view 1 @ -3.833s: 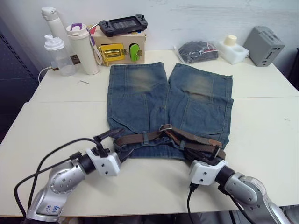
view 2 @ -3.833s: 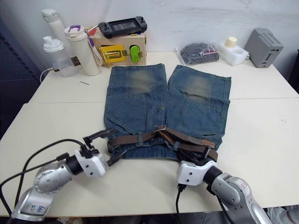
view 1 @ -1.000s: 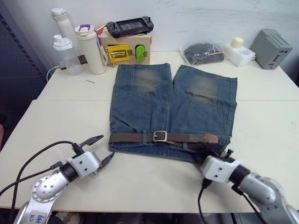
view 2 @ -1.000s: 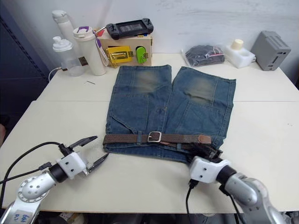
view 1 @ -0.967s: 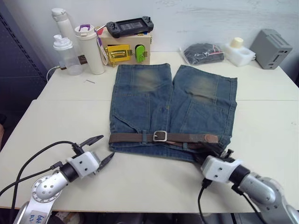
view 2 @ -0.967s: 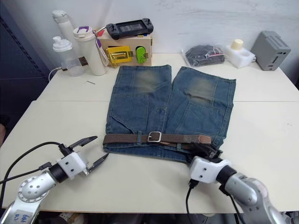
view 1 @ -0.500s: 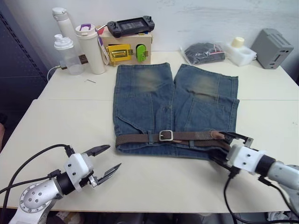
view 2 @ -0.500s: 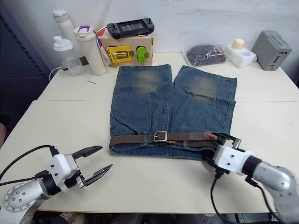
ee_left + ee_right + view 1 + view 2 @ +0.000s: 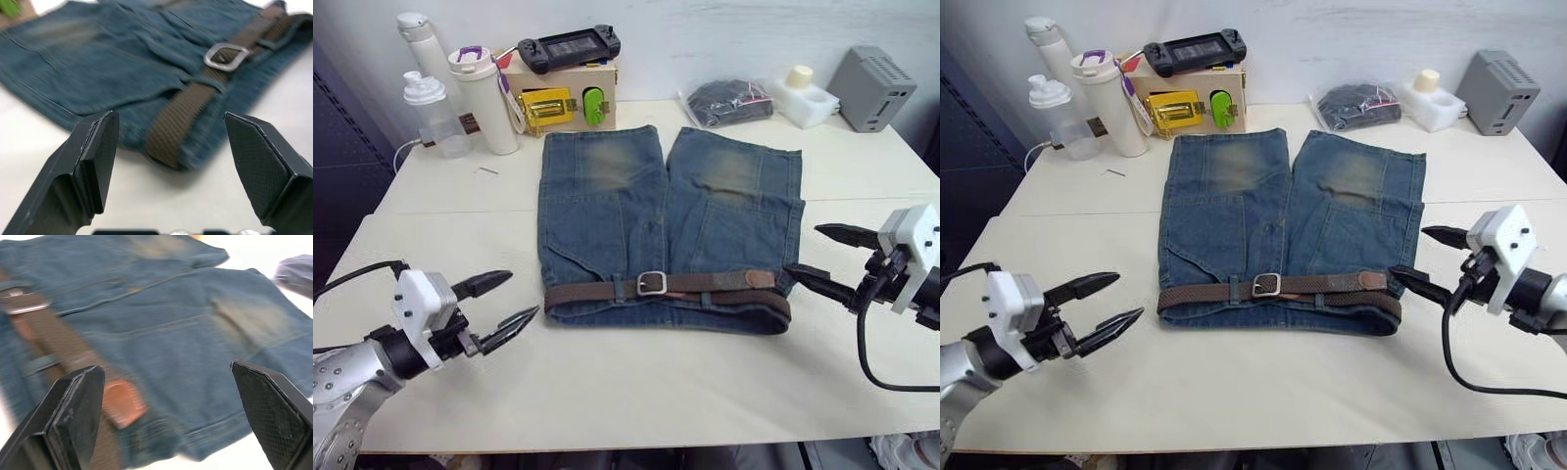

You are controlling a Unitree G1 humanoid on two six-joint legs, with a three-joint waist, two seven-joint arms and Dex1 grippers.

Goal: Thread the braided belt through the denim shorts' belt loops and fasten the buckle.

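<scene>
The shorts (image 9: pixel 666 230) lay flat on the worktop (image 9: pixel 636 392), the belt (image 9: pixel 705 284) along the waistband with its buckle (image 9: pixel 651 283) apparently fastened. Both the left gripper (image 9: pixel 499 305) and right gripper (image 9: pixel 830 257) hung open, empty, clear of the cloth. A good finish probably meant withdrawing outward without snagging the denim.

Faded blue shorts (image 9: pixel 666 230) carry yellowish worn patches on both legs. The belt (image 9: pixel 607 292) is dark brown and woven, paler tan at its tip, with a silver buckle (image 9: pixel 652 284). The table (image 9: pixel 636 392) is cream. Both grippers' fingers (image 9: pixel 1087 286) are black.
</scene>
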